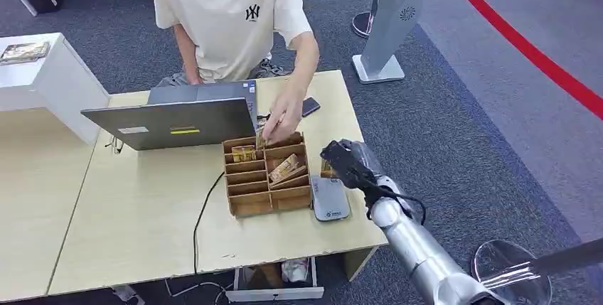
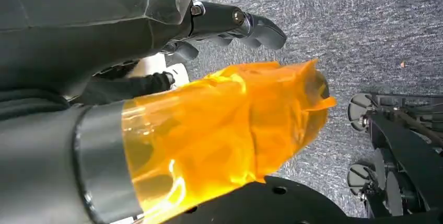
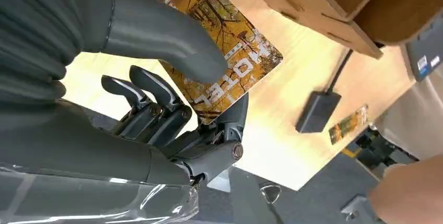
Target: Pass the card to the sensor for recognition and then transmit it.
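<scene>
A card (image 3: 224, 57) printed with autumn trees and the word HOTEL is pinched by the right hand (image 3: 172, 98), the thick thumb pressed on its printed face and the darker fingers (image 3: 156, 104) curled beneath it. In the head view the right hand (image 1: 346, 163) is held over the right end of the bench (image 1: 128, 227), just beside a wooden compartment box (image 1: 267, 177) and above a grey sensor (image 1: 330, 198) that lies flat on the bench next to the box. Further cards (image 1: 286, 168) are stood in the box's compartments. A person's hand (image 1: 283, 121) is reached down to the back row of the box, near an open laptop (image 1: 178, 116) and a black adapter with a cable. The left hand (image 2: 209, 25) is seen above grey carpet, its fingers loosely curled with nothing in them, beside an orange film wrap (image 2: 224, 130) on the arm.
</scene>
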Controlling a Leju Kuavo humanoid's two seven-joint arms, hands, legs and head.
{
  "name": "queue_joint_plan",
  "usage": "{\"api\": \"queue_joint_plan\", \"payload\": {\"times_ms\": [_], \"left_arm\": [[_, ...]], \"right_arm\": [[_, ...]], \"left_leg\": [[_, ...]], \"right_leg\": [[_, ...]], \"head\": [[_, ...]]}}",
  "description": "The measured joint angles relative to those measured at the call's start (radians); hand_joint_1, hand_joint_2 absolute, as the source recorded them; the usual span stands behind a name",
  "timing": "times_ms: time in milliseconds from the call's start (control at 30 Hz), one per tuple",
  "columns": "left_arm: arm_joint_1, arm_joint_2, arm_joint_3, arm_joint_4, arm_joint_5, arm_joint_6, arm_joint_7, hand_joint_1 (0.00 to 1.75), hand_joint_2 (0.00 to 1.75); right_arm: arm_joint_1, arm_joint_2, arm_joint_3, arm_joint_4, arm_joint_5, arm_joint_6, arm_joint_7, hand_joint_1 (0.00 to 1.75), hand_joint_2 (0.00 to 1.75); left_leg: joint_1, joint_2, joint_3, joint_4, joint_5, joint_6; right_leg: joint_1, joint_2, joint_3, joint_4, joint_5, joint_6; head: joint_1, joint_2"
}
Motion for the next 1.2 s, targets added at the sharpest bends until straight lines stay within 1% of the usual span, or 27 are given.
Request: {"api": "queue_joint_plan", "payload": {"times_ms": [367, 633, 800, 967, 1200], "left_arm": [[0.001, 0.0, 0.008, -0.006, 0.019, -0.001, 0.001, 0.0, 0.0], [0.002, -0.001, 0.017, -0.008, 0.028, 0.0, 0.001, 0.0, 0.0], [0.002, -0.001, 0.023, -0.008, 0.034, 0.002, 0.0, 0.0, 0.0], [0.002, -0.002, 0.024, -0.008, 0.042, 0.003, 0.0, 0.0, 0.0], [0.002, -0.002, 0.024, -0.008, 0.049, 0.004, 0.0, 0.0, 0.0]], "right_arm": [[-0.022, -0.018, 0.013, 0.031, -0.005, 0.021, 0.0, 1.75, 1.75], [-0.022, -0.022, 0.008, 0.031, -0.102, 0.085, -0.023, 1.75, 1.75], [-0.025, -0.022, 0.004, 0.031, -0.173, 0.131, -0.023, 1.75, 1.75], [-0.024, -0.025, 0.005, 0.031, -0.221, 0.145, -0.022, 1.75, 1.75], [-0.015, -0.036, 0.007, 0.031, -0.238, 0.146, -0.014, 1.75, 1.75]], "left_leg": [[0.0, 0.0, 0.0, 0.0, 0.0, 0.0], [0.0, 0.0, 0.0, 0.0, 0.0, 0.0], [0.0, 0.0, 0.0, 0.0, 0.0, 0.0], [0.0, 0.0, 0.0, 0.0, 0.0, 0.0], [0.0, 0.0, 0.0, 0.0, 0.0, 0.0]], "right_leg": [[0.0, 0.0, 0.0, 0.0, 0.0, 0.0], [0.0, 0.0, 0.0, 0.0, 0.0, 0.0], [0.0, 0.0, 0.0, 0.0, 0.0, 0.0], [0.0, 0.0, 0.0, 0.0, 0.0, 0.0], [0.0, 0.0, 0.0, 0.0, 0.0, 0.0]], "head": [[0.0, 0.0], [0.0, 0.0], [0.0, 0.0], [0.0, 0.0], [0.0, 0.0]]}}
